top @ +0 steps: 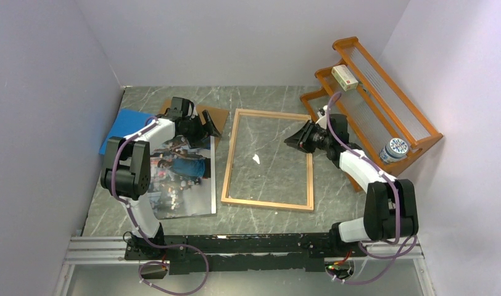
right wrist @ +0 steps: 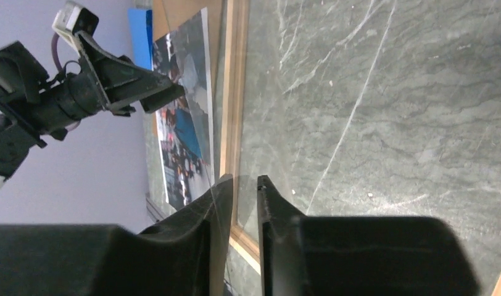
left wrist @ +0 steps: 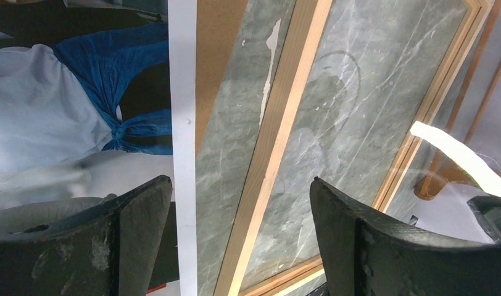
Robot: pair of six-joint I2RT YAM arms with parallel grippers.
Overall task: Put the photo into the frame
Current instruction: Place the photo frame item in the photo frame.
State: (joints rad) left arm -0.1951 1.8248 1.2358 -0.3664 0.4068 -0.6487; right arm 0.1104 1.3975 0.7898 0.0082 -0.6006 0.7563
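Observation:
The photo (top: 183,179) lies face up on the table at the left, its white border and a blue shirt filling the left side of the left wrist view (left wrist: 63,117). The frame (top: 229,157) lies flat to its right, with a clear pane (top: 266,154) over its opening. My left gripper (top: 210,126) is open and empty, hovering over the photo's far right edge next to the frame's left rail (left wrist: 279,142). My right gripper (top: 292,140) is at the frame's right rail, its fingers nearly together (right wrist: 245,179) on the clear pane's edge.
A brown backing panel (top: 214,114) and a blue sheet (top: 121,126) lie under the photo's far end. An orange slatted rack (top: 384,92) stands at the back right with a small box (top: 345,78) and a patterned jar (top: 394,150) on it. White walls enclose three sides.

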